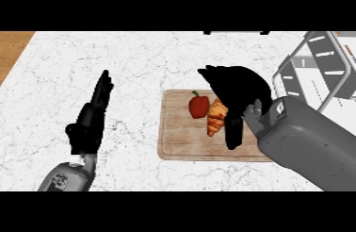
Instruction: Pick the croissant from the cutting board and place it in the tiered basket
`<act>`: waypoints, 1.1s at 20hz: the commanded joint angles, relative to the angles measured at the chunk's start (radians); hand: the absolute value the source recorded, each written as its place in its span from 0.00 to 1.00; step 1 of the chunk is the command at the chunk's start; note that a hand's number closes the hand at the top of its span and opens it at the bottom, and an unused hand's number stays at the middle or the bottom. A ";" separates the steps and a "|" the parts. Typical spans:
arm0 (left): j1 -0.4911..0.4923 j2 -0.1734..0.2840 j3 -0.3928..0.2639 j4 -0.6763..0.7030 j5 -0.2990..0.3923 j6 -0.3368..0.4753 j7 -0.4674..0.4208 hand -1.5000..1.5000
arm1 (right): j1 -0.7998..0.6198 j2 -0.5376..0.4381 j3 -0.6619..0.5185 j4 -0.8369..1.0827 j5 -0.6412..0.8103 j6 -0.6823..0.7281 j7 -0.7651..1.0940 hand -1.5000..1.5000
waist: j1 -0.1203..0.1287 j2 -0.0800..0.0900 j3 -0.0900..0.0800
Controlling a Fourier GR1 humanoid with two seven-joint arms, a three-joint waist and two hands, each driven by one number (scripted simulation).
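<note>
A golden croissant (216, 117) lies on the wooden cutting board (177, 141), just right of a red bell pepper (199, 106). My right hand (238, 92) hovers over the board's right side with the croissant's right edge under it. Its thumb hangs down beside the croissant and its fingers spread toward the back; they do not close round the croissant. The white wire tiered basket (316, 70) stands at the right edge of the counter. My left hand (93, 115) rests open on the left, fingers straight and pointing away.
The white marble counter (104, 56) runs to a wooden strip (12, 49) at the far left. A dark object (236, 32) shows at the back edge. My right forearm (306, 141) covers the board's right end.
</note>
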 commanded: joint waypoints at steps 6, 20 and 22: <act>-0.005 0.014 0.055 0.006 0.013 -0.048 -0.010 0.50 | 0.030 0.036 -0.011 0.084 0.154 0.048 0.071 0.00 | 0.001 0.001 0.000; 0.022 -0.035 0.074 -0.037 -0.037 -0.076 0.019 0.50 | 0.243 0.099 -0.126 0.118 0.355 0.051 -0.135 0.00 | 0.002 0.002 0.001; -0.005 -0.071 0.063 -0.002 -0.069 -0.061 0.025 0.50 | 0.224 0.173 -0.151 0.103 0.365 0.097 -0.076 0.00 | 0.000 0.002 0.001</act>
